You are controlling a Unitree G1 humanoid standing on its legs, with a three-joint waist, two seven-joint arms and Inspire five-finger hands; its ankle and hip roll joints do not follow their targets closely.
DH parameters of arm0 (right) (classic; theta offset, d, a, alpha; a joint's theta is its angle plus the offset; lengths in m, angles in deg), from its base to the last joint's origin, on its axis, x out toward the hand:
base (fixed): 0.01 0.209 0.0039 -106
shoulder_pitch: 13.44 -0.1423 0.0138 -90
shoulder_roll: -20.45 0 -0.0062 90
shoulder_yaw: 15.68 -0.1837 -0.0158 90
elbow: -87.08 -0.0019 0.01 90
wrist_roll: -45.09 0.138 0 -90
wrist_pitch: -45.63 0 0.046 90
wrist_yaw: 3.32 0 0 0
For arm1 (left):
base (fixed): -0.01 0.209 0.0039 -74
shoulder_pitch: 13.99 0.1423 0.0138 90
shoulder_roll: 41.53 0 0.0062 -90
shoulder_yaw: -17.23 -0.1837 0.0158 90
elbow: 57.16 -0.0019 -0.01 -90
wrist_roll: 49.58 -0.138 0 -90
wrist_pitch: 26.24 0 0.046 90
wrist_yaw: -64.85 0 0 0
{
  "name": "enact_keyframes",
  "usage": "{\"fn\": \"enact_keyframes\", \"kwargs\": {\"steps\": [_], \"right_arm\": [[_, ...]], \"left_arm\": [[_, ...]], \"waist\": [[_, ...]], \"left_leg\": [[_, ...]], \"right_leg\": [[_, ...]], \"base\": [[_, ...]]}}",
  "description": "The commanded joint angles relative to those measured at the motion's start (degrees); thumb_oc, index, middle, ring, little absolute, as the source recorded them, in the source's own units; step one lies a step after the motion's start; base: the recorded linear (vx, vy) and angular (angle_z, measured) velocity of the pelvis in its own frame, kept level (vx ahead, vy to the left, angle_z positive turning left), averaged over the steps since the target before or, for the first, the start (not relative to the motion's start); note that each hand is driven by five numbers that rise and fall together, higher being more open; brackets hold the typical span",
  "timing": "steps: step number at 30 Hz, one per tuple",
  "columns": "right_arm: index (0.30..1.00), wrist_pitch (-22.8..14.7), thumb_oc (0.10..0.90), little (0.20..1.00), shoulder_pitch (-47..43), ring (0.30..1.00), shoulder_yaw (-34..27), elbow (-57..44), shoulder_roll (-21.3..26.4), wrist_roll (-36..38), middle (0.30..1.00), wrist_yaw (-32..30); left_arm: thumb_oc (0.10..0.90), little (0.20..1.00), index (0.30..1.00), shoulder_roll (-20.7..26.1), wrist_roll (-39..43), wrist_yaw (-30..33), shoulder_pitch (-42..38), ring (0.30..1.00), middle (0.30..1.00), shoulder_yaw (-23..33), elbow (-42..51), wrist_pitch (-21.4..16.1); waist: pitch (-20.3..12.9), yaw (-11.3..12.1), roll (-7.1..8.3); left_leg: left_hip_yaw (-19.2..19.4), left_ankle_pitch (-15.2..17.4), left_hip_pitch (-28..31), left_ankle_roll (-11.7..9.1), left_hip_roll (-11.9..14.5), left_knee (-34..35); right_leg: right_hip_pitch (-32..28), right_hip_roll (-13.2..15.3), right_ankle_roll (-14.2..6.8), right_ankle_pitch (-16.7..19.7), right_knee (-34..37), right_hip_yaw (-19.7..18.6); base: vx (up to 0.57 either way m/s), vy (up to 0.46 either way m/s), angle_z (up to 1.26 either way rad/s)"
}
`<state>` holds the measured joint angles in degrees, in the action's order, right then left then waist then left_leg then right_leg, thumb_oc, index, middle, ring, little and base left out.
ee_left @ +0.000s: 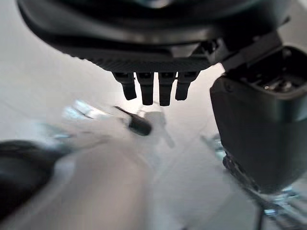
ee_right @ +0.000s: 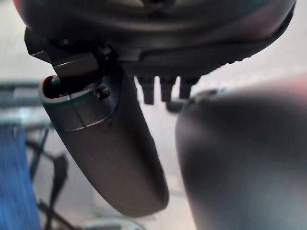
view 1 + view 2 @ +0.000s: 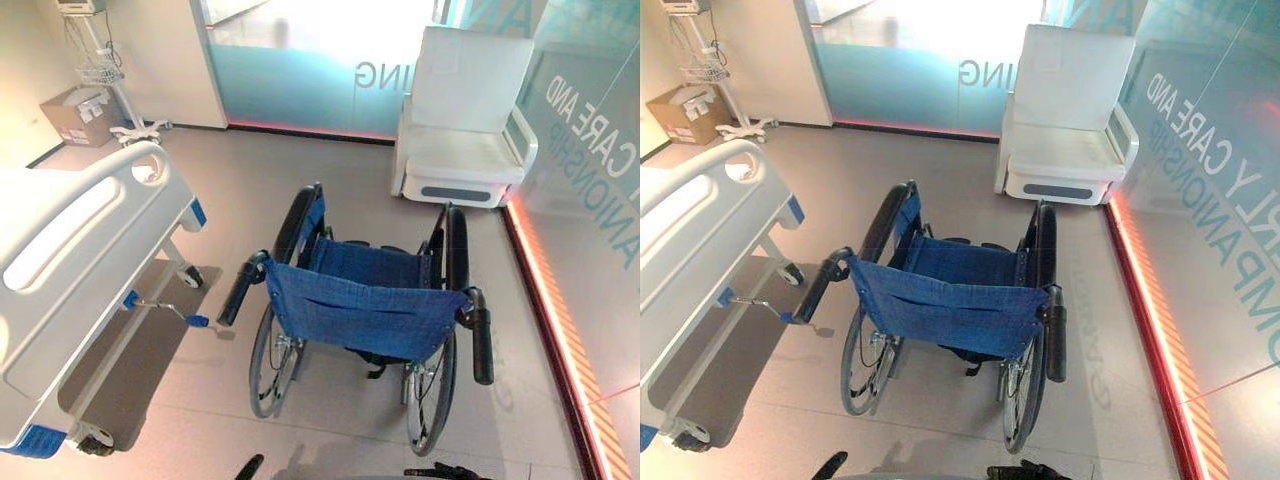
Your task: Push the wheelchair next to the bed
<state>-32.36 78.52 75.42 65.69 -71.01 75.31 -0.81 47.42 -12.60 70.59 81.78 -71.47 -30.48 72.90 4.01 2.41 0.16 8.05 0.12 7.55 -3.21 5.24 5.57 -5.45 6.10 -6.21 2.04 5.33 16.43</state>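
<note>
Left eye view: wheelchair [image 3: 365,315] between bed [image 3: 75,270] and armchair [image 3: 465,120]; both hands' [image 1: 153,88] fingers straight, empty.

The bed [image 3: 70,260] runs off the left edge, so its far end is cut away. The wheelchair's [image 3: 360,310] footrests peek out past its blue seat, and the wheels' lower rims sit close to the bottom edge. The chair [image 3: 465,120] has its top just below the upper edge. Both hands [image 1: 153,88] [image 2: 165,91] show short finger stubs past dark bulk; everything behind them is blurred.
</note>
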Motion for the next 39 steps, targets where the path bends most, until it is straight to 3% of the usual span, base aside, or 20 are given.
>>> {"fn": "enact_keyframes", "kwargs": {"steps": [1, 5, 8, 12, 18, 20, 21, 24, 29, 39], "right_arm": [[0.900, -2.51, 0.800, 0.900, -2.06, 0.900, -3.84, 3.30, 8.08, 2.08, 0.900, 0.20], [0.900, -3.03, 0.800, 0.900, -2.75, 0.900, -8.00, 1.83, 15.75, 2.91, 0.900, 0.52], [0.900, -0.86, 0.800, 0.900, -0.24, 0.900, -12.07, -9.84, 19.51, 5.61, 0.900, -6.33], [0.900, 3.14, 0.800, 0.900, 4.29, 0.900, -16.53, -26.44, 20.59, 6.08, 0.900, -14.96], [0.900, 3.54, 0.800, 0.900, 7.97, 0.900, -25.12, -44.17, 22.06, 3.57, 0.900, -23.03], [0.900, 3.72, 0.800, 0.900, 8.25, 0.900, -26.40, -46.81, 22.28, 3.40, 0.900, -23.92], [0.900, 3.72, 0.800, 0.900, 8.68, 0.900, -28.97, -52.94, 22.74, 2.60, 0.900, -25.93], [0.900, 3.98, 0.800, 0.900, 7.71, 0.900, -30.87, -61.04, 23.17, 4.08, 0.900, -26.88], [0.900, 5.85, 0.800, 0.900, 6.94, 0.900, -30.07, -74.23, 22.24, 6.29, 0.900, -23.96], [0.900, 5.25, 0.800, 0.900, 6.50, 0.900, -29.05, -86.59, 24.55, 16.36, 0.900, -21.46]], "left_arm": [[0.800, 0.900, 0.900, 5.32, 2.44, 0.06, -5.00, 0.900, 0.900, 2.23, 0.57, -3.22], [0.800, 0.900, 0.900, 12.02, 4.65, -1.32, -5.83, 0.900, 0.900, 4.62, 6.12, -2.03], [0.800, 0.900, 0.900, 16.69, 7.70, -0.68, -4.14, 0.900, 0.900, 8.41, 16.25, -0.64], [0.800, 0.900, 0.900, 18.81, 9.21, 0.16, -0.55, 0.900, 0.900, 13.57, 29.61, 0.98], [0.800, 0.900, 0.900, 20.89, 9.22, 0.20, 3.34, 0.900, 0.900, 19.72, 48.74, 3.85], [0.800, 0.900, 0.900, 21.20, 8.83, -0.11, 3.86, 0.900, 0.900, 20.43, 50.96, 3.92], [0.800, 0.900, 0.900, 22.31, 9.19, -0.68, 4.73, 0.900, 0.900, 22.07, 56.26, 4.66], [0.800, 0.900, 0.900, 23.65, 12.61, -0.87, 4.53, 0.900, 0.900, 23.90, 62.64, 5.92], [0.800, 0.900, 0.900, 25.52, 17.19, -6.72, 4.30, 0.900, 0.900, 24.57, 72.06, 7.67], [0.800, 0.900, 0.900, 28.80, 23.05, -11.63, 5.08, 0.900, 0.900, 24.96, 79.56, 8.65]], "waist": [[-0.54, 0.52, -0.54], [-0.16, 0.60, -0.50], [0.34, 0.19, -0.10], [0.79, -0.65, 0.32], [0.98, -1.24, 0.44], [0.95, -1.32, 0.40], [0.81, -1.45, 0.21], [0.57, -1.68, -0.09], [0.34, -2.28, -0.46], [0.03, -2.13, -0.72]], "left_leg": [[2.50, 0.46, -1.22, -0.49, -1.28, -0.57], [2.56, 0.63, -1.15, -0.25, -1.36, -0.57], [2.94, 0.57, -1.24, -0.23, -1.17, -0.57], [3.24, 0.52, -1.37, -0.25, -1.02, -0.57], [3.34, 0.69, -1.25, -0.28, -0.81, -0.57], [3.37, 0.74, -1.24, -0.28, -0.79, -0.57], [3.38, 0.76, -1.22, -0.38, -0.73, -0.57], [3.43, 0.72, -1.30, -0.43, -0.67, -0.57], [3.95, 0.65, -1.46, -0.49, -0.49, -0.57], [4.55, 0.51, -1.99, -0.76, -0.41, -0.57]], "right_leg": [[-1.30, 3.02, -2.48, 0.78, -0.33, 0.99], [-1.29, 3.12, -2.66, 0.83, -0.33, 1.00], [-1.03, 3.16, -2.85, 1.12, -0.35, 0.74], [-0.70, 3.16, -2.92, 1.23, -0.45, 0.30], [-0.89, 3.02, -2.83, 0.86, -0.33, -0.07], [-0.90, 3.01, -2.81, 0.77, -0.33, -0.12], [-0.88, 2.98, -2.80, 0.57, -0.34, -0.32], [-0.81, 2.90, -2.72, 0.27, -0.35, -0.53], [-0.53, 2.90, -2.62, -0.05, -0.42, -0.97], [0.00, 2.99, -2.74, -0.25, -0.50, -0.78]], "base": [[0.00, 0.000, 0.00], [0.00, 0.000, 0.00], [-0.02, -0.020, -0.01], [-0.01, -0.006, 0.00], [0.00, 0.000, 0.00], [0.00, 0.000, 0.00], [0.00, 0.000, 0.00], [0.00, 0.014, -0.01], [0.00, 0.027, -0.02], [-0.01, 0.013, -0.04]]}}
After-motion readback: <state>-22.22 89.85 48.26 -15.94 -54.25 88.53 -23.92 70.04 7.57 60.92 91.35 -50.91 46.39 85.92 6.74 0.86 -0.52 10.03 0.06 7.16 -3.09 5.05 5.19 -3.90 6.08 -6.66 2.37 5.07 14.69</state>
